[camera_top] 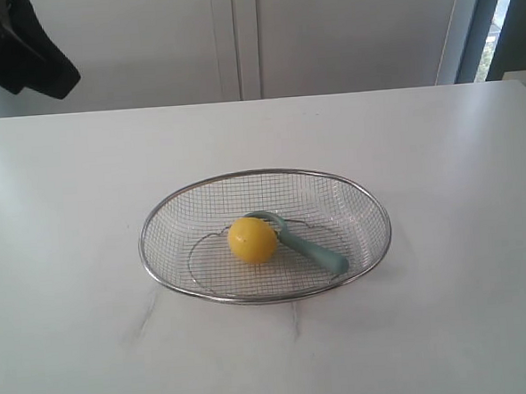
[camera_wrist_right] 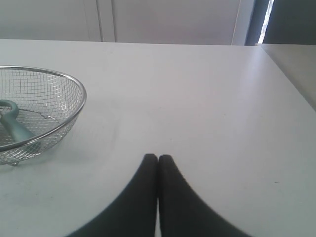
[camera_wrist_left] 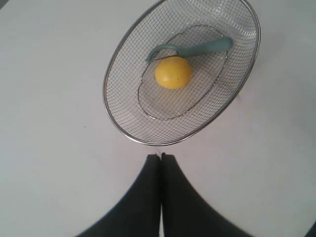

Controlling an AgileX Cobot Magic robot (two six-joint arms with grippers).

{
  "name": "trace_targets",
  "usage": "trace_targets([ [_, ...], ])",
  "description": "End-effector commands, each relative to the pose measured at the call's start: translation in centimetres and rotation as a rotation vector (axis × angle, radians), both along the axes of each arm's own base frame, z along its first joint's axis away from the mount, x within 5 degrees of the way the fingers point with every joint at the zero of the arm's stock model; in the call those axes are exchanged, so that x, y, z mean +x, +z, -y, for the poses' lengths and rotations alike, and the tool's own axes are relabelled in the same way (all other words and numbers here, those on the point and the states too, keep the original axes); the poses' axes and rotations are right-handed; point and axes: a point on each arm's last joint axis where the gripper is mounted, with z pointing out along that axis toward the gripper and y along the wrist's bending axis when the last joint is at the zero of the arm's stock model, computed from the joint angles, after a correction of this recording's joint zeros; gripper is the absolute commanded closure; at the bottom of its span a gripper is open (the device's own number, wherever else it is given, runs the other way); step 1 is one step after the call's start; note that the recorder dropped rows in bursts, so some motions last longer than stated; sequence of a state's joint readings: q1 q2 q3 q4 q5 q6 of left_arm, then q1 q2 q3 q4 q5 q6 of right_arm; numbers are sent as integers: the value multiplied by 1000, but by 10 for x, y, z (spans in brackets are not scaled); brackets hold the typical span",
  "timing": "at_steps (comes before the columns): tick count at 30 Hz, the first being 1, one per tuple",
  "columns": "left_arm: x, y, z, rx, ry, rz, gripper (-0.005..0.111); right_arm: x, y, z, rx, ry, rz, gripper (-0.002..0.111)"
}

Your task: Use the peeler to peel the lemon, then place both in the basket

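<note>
Together in basket (camera_top: 376, 210): lemon (camera_top: 252, 240), peeler (camera_top: 320, 254).

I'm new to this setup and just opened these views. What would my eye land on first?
The bright yellow lemon sits in the middle of the silver wire basket, at the centre of the white table. The teal peeler lies in the basket too, its head right by the lemon. The left fingers and right fingers are dark, pressed shut and empty above the tabletop.
</note>
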State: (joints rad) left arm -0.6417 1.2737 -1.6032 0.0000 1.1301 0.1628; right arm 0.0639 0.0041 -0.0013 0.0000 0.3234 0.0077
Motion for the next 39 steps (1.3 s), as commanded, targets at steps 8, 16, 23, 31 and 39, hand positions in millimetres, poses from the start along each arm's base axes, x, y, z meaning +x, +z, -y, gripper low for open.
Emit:
trace_targets([
  [8,0,3,-3,14,4,35,107,0,0,0,-7,7,10,108],
  [16,8,-6,-2,-27,-6,197,107,0,0,0,-7,7,10,108],
  [23,-1,-50,-31,-153,115,288,107,0,0,0,-7,7,10,108],
  [31,-21,-121,-86,-296,408,328,107,0,0,0,-7,7,10,108],
  [39,-47,-194,-118,-397,650,443,107,0,0,0,-7,7,10,108],
])
